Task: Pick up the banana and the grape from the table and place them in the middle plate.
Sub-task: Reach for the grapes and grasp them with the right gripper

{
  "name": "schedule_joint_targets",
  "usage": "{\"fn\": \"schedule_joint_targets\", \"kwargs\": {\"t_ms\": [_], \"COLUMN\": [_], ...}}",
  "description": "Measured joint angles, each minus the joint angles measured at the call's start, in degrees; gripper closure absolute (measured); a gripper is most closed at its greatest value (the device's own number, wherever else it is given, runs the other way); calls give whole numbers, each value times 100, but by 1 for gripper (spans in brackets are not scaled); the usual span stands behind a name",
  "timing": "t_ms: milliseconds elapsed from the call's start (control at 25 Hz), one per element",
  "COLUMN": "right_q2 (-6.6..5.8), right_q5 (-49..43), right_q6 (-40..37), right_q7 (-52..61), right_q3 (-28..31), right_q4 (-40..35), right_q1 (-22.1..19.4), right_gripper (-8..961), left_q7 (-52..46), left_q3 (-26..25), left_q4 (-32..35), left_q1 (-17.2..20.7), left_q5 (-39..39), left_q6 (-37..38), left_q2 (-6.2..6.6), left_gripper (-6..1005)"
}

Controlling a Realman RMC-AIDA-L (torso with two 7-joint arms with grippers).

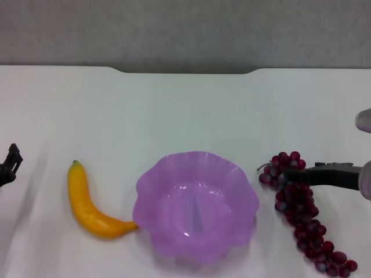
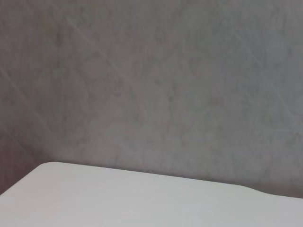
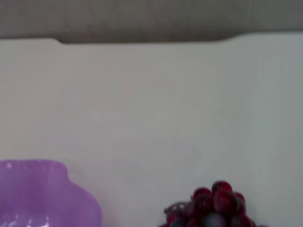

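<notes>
Head view: right gripper (image 1: 293, 172) reaches over the top of the grape (image 1: 304, 217), at 3 o'clock from the empty middle plate (image 1: 152, 188); its fingers' spread I cannot tell. Banana (image 1: 90, 205) lies at 9 o'clock on the desk (image 1: 174, 110). Next calls for closing on the bunch.
</notes>
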Motion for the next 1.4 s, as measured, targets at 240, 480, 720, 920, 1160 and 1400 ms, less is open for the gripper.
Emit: {"fn": "schedule_joint_targets", "kwargs": {"t_ms": [240, 480, 720, 920, 1160, 1400], "right_q2": [3, 7, 19, 19, 26, 40], "right_q5": [1, 54, 65, 66, 72, 78], "right_q6": [41, 12, -157, -346, -682, -868], "right_q7": [5, 11, 17, -4, -28, -20], "right_q3": [-96, -229, -226, -221, -422, -643], "right_q4": [-619, -871, -1268, -1648, -1805, -1751], "right_q1": [416, 540, 686, 857, 898, 901], "right_gripper": [125, 130, 136, 141, 146, 152], "left_q7": [-3, -3, -3, -3, -3, -3], "left_q3": [7, 9, 2, 0, 7, 7], "left_q4": [-25, -52, -55, -56, -56, -56], "left_q1": [-5, -9, -9, -19, -53, -53], "left_q5": [1, 4, -22, -21, 1, -16], "left_q6": [3, 4, 4, 4, 3, 3], "left_q2": [-3, -4, -4, -4, -10, -13], "left_gripper": [288, 287, 287, 287, 288, 288]}}
